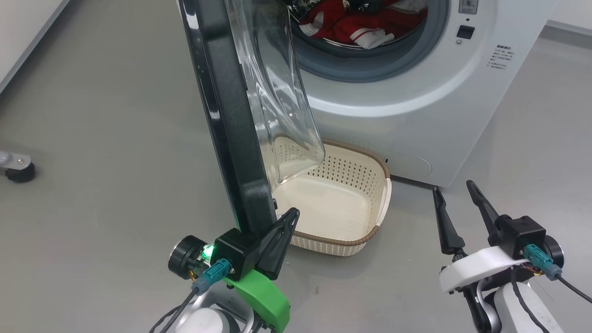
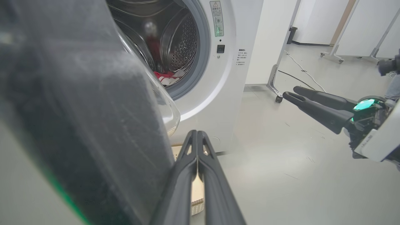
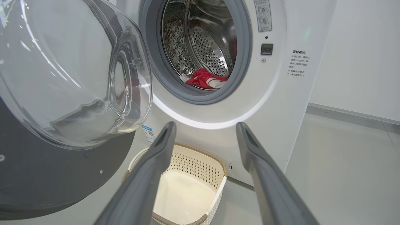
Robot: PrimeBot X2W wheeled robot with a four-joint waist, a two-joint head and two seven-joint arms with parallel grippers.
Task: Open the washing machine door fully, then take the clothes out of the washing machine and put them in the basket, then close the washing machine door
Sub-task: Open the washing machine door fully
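- left tool (image 1: 292, 213), nearest the head camera at lower left: both dark fingers pressed together, nothing between them, tips pointing up and slightly right
- left tool sits just beside the lower edge of the washing machine door (image 1: 231, 115), on the basket side; cannot tell if it touches
- left wrist view: left tool (image 2: 197, 133) with fingers together, door (image 2: 78, 125) a blurred dark mass close on the left
- right tool (image 1: 453, 187) at lower right, fingers spread wide apart, holding nothing, hovering over the grey floor (image 1: 92, 115) near the machine's bottom right corner
- right wrist view: right tool (image 3: 206, 125) fingers apart, aimed at the machine front, basket seen between them
- right tool (image 2: 290, 92) also shows at the right of the left wrist view, well apart from the left tool
- door open, swung out from its left-hand hinge, edge-on to the head camera; its glass bowl (image 1: 277, 92) bulges right, over the left part of the basket
- door (image 3: 72, 78) large at the left of the right wrist view
- clothes (image 1: 360, 23), red and white, lie in the bottom of the drum (image 3: 212, 40) behind the grey seal (image 1: 370, 64); also (image 3: 203, 78), (image 2: 164, 76)
- washing machine (image 1: 416, 101) white, front toward the robot
- basket (image 1: 342, 245) on the floor, right against the machine front below the opening, cream bottom bare; also (image 3: 200, 150)
- black caster (image 1: 18, 172) at far left on the floor
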